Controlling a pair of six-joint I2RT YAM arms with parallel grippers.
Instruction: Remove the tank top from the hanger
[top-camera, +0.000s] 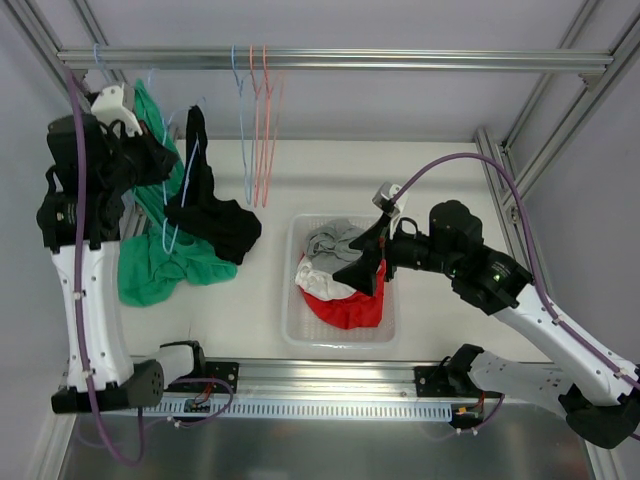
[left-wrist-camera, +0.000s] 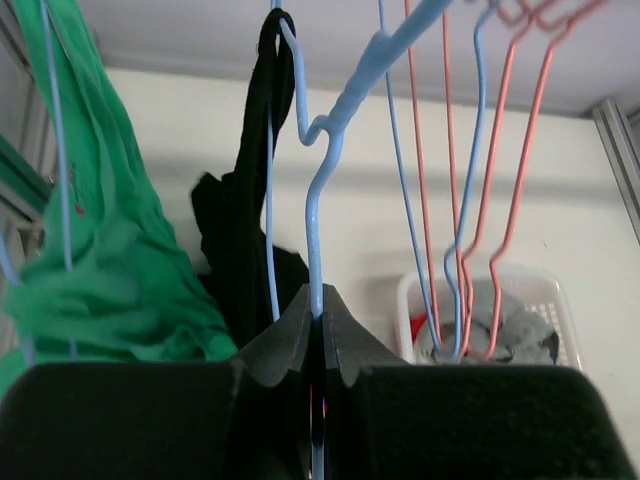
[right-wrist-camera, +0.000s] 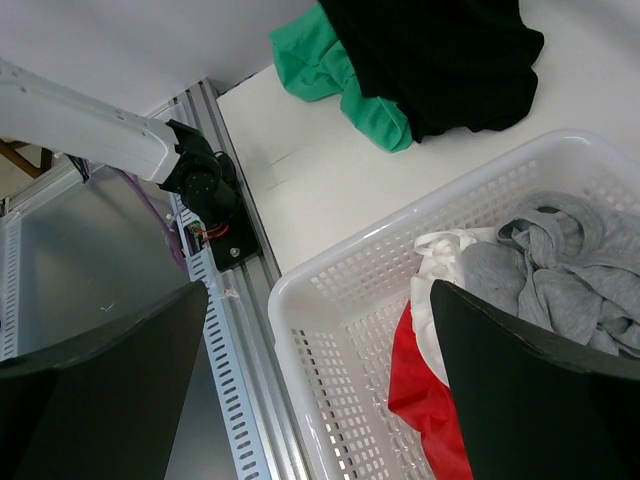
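A black tank top hangs by its strap from a light-blue wire hanger on the left of the rail. My left gripper is raised beside it, and its jaws are shut on the upper wire of that blue hanger. A green tank top hangs just left of it on another blue hanger and pools on the table. Above the white basket my right gripper stands wide open, holding nothing.
Empty blue and pink wire hangers hang from the metal rail to the right of the black top. The basket holds red, white and grey clothes. Frame posts stand at both sides.
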